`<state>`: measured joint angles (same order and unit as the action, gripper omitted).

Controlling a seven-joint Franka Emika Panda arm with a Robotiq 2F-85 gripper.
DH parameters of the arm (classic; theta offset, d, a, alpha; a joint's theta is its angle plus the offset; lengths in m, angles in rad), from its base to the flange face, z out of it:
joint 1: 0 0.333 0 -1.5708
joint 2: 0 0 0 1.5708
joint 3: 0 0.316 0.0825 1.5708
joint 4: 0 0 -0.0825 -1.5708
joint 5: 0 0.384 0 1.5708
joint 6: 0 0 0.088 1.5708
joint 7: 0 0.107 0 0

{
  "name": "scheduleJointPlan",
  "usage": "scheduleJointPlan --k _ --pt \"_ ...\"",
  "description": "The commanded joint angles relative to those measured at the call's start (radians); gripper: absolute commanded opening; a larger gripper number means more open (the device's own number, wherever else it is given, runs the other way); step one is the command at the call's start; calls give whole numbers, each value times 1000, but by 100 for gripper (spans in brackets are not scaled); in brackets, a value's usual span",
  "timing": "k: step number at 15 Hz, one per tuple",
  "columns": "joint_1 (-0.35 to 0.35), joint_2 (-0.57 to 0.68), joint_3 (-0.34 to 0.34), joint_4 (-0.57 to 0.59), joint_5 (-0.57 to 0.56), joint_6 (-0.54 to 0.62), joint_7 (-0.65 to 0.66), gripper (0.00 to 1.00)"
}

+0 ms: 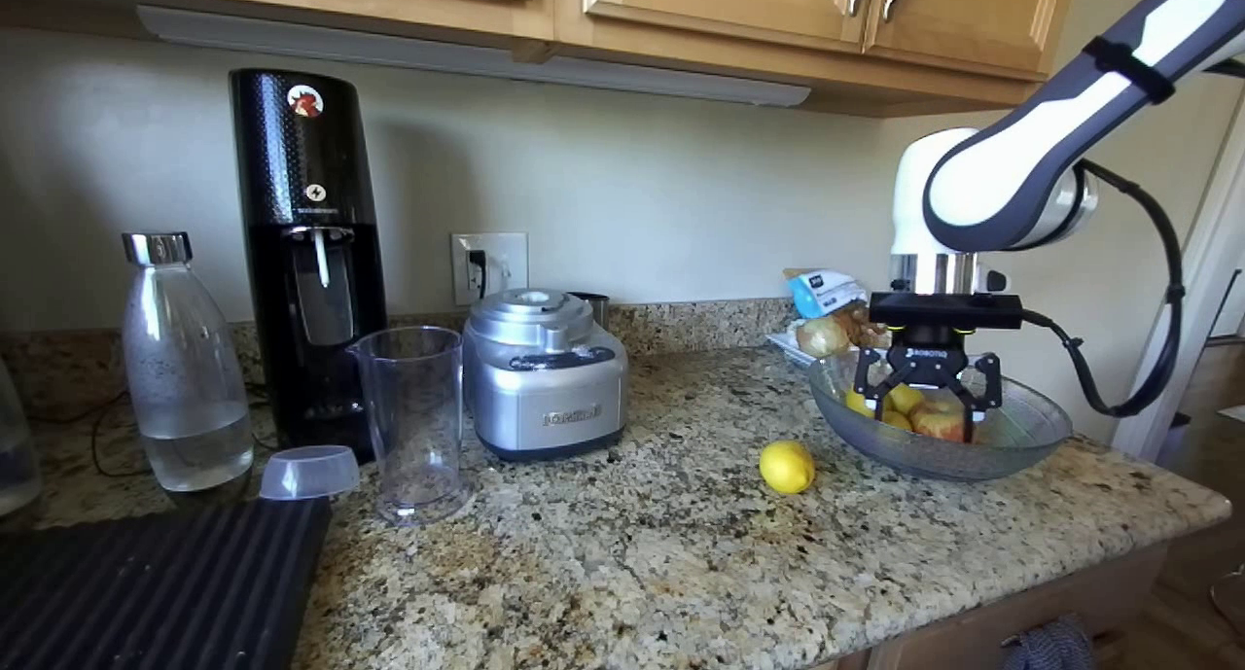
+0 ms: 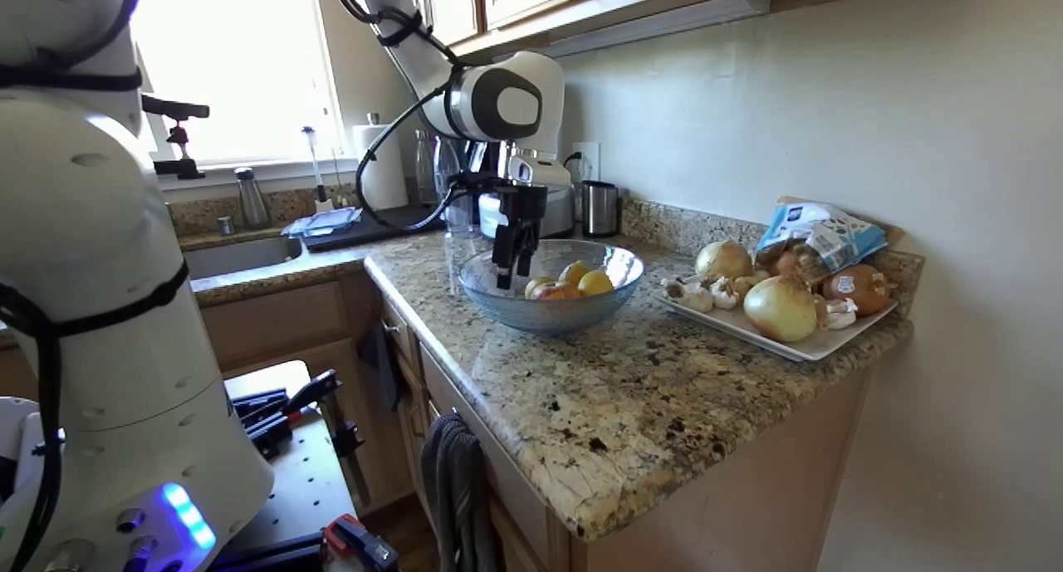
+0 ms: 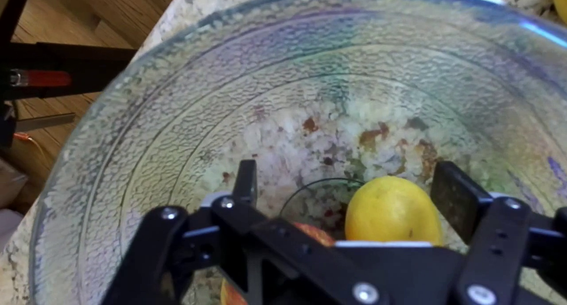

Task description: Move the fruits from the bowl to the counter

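Note:
The clear glass bowl rests on the granite counter near its end, holding several yellow fruits and a red-and-yellow apple. My gripper points down into the bowl, fingers spread wide and holding nothing. In the wrist view, one yellow fruit appears between the fingertips, much closer to the right finger and apart from the left. The gripper's body covers most of the apple there. A single lemon lies on the counter beside the bowl.
A white plate of onions and garlic stands near the wall by the bowl. Farther along are a steel appliance, a tall clear glass, a black soda machine, a bottle and a black ribbed mat. Cabinets hang above.

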<state>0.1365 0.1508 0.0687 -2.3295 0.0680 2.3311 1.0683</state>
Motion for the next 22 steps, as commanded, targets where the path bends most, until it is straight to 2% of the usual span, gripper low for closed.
scheduleJointPlan --k 1,5,9,17,20,22 --pt "-6 17 -15 -19 25 105 25 100" --pt "1 45 -22 -23 30 227 10 100" --pt "18 53 -41 -34 -19 277 47 100" --pt "25 52 -59 -46 -78 269 106 100" --pt "23 52 -65 -57 -100 263 119 97" --pt "21 53 -73 -68 -116 262 122 85"
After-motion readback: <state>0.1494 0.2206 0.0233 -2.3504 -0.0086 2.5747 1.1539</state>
